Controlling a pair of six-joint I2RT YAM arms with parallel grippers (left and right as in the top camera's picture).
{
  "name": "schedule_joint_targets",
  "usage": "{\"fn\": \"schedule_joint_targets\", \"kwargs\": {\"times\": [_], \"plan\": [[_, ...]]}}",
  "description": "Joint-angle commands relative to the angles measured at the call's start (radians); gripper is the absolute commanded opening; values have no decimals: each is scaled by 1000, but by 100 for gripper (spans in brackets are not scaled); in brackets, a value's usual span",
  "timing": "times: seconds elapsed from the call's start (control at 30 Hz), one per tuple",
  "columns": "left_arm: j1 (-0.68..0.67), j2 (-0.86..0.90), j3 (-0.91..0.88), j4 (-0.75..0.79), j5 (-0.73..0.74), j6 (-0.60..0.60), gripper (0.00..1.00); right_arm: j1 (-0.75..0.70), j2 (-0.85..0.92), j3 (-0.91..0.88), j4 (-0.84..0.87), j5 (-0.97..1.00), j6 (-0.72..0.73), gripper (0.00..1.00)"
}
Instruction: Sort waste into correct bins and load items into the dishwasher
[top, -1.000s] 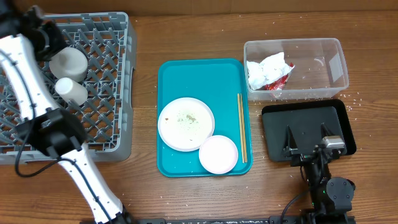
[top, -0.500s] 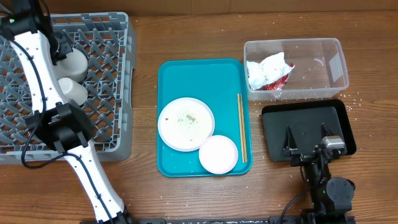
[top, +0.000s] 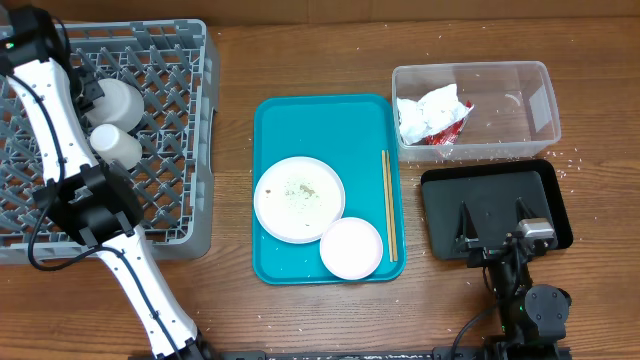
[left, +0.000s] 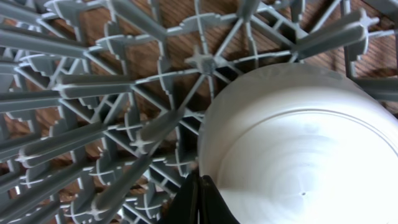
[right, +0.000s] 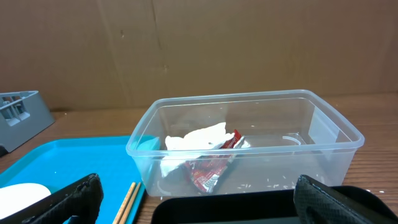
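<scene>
Left hand: closed, fingertips pressed together, right at the rim of the pale grey bowl.
Bowl: sitting in the grey dish rack, small cup just beside it.
Right hand: wide open, hovering over the black tray.
Clear tub: napkin and red wrapper inside.
Teal tray: large plate, smaller plate, chopsticks.

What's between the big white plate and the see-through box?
In the overhead view, thin wooden chopsticks lie on the teal tray between the big plate and the clear tub.
</scene>
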Motion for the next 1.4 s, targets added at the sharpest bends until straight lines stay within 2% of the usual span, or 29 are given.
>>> {"fn": "schedule_joint_targets", "kwargs": {"times": [0.0, 0.13, 0.17, 0.27, 0.37, 0.53, 0.6, 0.77, 0.9, 1.1, 1.3, 1.37], "plan": [[-16, -142, 12, 7, 57, -23, 4, 7, -7, -10, 6, 6, -3, 100], [-25, -265, 12, -4, 285, -23, 4, 7, -7, -10, 6, 6, -3, 100], [-29, -307, 12, -19, 405, -2, 4, 7, -7, -10, 6, 6, -3, 100], [-64, -377, 12, -70, 617, 100, 4, 7, -7, -10, 6, 6, -3, 100], [-121, -417, 12, -127, 713, 168, 4, 7, -7, -10, 6, 6, -3, 100], [-253, -426, 9, -272, 622, 193, 4, 7, -7, -10, 6, 6, -3, 100], [-297, -436, -19, -272, 568, 182, 4, 7, -7, -10, 6, 6, -3, 100], [-405, -483, -95, -272, 569, 166, 4, 7, -7, -10, 6, 6, -3, 100], [-535, -553, -260, -272, 569, 160, 4, 7, -7, -10, 6, 6, -3, 100], [-843, -582, -546, -270, 545, 164, 4, 7, -7, -10, 6, 6, -3, 100], [-1104, -568, -760, -167, 447, 105, 6, 7, -7, -10, 6, 6, -3, 100], [-1159, -568, -813, -139, 386, 79, 12, 7, -7, -10, 6, 6, -3, 100]]}}
